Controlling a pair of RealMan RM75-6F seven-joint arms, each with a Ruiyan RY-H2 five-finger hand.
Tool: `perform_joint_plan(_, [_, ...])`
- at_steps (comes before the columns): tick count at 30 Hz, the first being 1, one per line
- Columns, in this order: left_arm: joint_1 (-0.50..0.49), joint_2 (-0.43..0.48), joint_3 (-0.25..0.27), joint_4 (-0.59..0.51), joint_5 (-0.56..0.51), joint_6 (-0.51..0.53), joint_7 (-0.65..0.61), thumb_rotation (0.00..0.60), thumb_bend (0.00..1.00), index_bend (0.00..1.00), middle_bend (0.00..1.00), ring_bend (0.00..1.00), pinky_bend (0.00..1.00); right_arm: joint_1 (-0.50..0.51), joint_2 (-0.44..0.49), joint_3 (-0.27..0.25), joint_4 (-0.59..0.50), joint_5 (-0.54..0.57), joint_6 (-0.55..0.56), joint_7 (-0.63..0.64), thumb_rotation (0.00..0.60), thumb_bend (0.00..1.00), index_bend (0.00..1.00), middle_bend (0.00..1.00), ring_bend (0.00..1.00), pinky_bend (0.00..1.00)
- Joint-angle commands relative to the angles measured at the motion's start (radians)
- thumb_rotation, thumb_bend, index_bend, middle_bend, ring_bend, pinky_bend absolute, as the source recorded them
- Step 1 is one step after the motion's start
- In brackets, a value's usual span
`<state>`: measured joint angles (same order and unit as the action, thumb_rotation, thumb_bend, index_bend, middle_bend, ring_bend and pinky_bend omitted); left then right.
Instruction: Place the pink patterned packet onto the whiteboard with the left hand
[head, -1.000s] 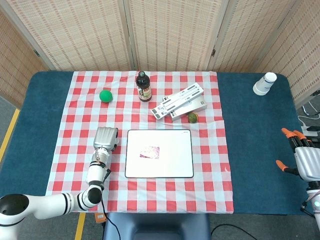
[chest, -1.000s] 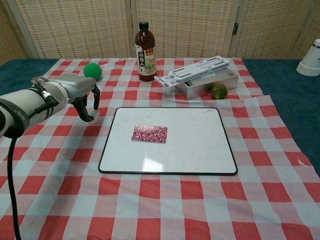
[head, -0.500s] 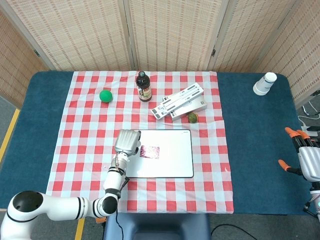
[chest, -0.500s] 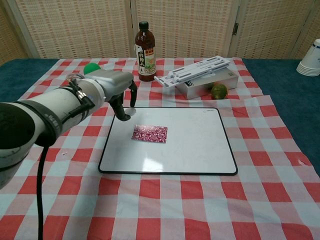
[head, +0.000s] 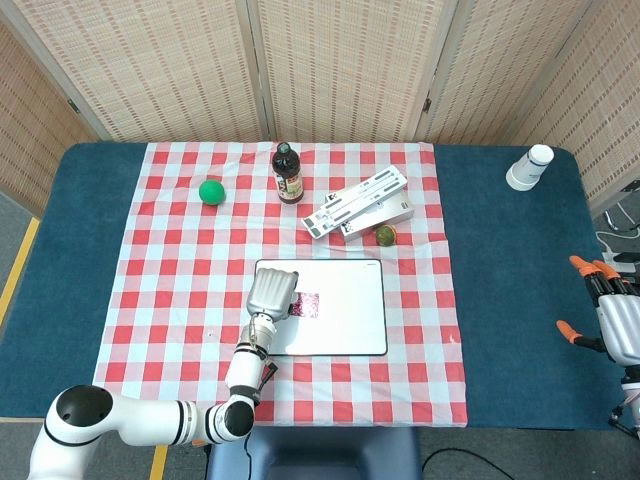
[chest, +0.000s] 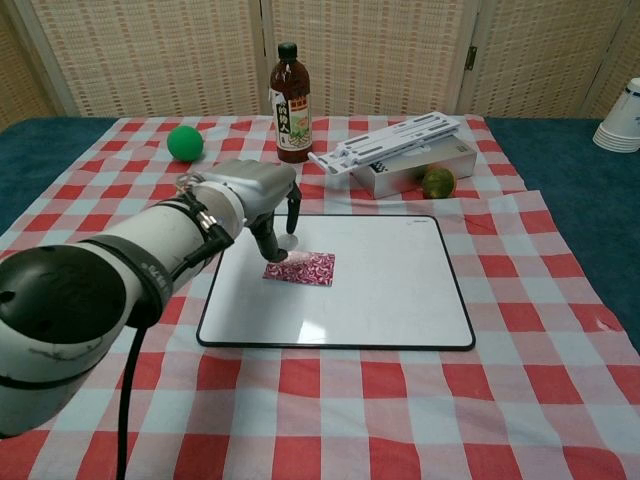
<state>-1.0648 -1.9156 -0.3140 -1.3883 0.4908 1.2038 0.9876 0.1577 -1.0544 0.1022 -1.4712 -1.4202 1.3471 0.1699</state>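
Staged robot test room, likely lab. Folding woven-reed screens (head: 330, 65) fencing off area well beyond left hand (head: 273, 293). Table under blue cover (head: 500, 260) and red-checked cloth (head: 170, 260). Yellow floor tape (head: 18, 270) far left of hand. Assorted props beyond hand: sauce bottle (chest: 290, 100), green ball (chest: 185, 142), paper cup stack (head: 528, 167).

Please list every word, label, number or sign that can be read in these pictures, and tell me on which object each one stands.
None can be read with confidence.
Bottle: its label shows large dark characters, too blurred to read.
White box under the folded stand: dark print on its front, too small to read.
Pink patterned packet: only a pattern, no text visible.
Whiteboard: a tiny mark near its far right corner, unreadable.
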Motion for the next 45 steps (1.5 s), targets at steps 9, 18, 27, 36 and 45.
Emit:
perform_joint_plan(9, [-0.016, -0.051, -0.014, 0.029, 0.0, -0.001, 0.009, 0.6, 0.32, 0.53, 1.0, 1.0, 0.95, -0.004, 0.006, 0.002, 0.003, -0.002, 0.008, 0.021, 0.6, 0.15, 0.08, 0.14, 0.0, 0.26])
perform_joint_plan(18, [-0.02, -0.065, -0.02, 0.044, 0.001, 0.001, 0.024, 0.6, 0.33, 0.53, 1.0, 1.0, 0.95, -0.007, 0.011, 0.001, 0.005, -0.008, 0.013, 0.036, 0.6, 0.15, 0.08, 0.14, 0.0, 0.26])
perform_joint_plan(27, [-0.018, -0.071, -0.028, 0.089, -0.011, -0.029, 0.023, 0.6, 0.33, 0.53, 1.0, 1.0, 0.95, -0.002, 0.011, 0.005, 0.011, 0.002, 0.0, 0.046, 0.6, 0.15, 0.08, 0.14, 0.0, 0.26])
perform_joint_plan(36, [-0.007, -0.077, -0.024, 0.106, -0.01, -0.043, 0.015, 0.6, 0.33, 0.53, 1.0, 1.0, 0.95, 0.0, 0.01, 0.008, 0.013, 0.009, -0.006, 0.047, 0.6, 0.15, 0.08, 0.14, 0.0, 0.26])
perform_joint_plan(45, [-0.004, -0.08, -0.032, 0.096, 0.001, -0.033, 0.013, 0.6, 0.33, 0.52, 1.0, 1.0, 0.95, 0.0, 0.01, 0.01, 0.013, 0.012, -0.007, 0.049, 0.6, 0.15, 0.08, 0.14, 0.0, 0.26])
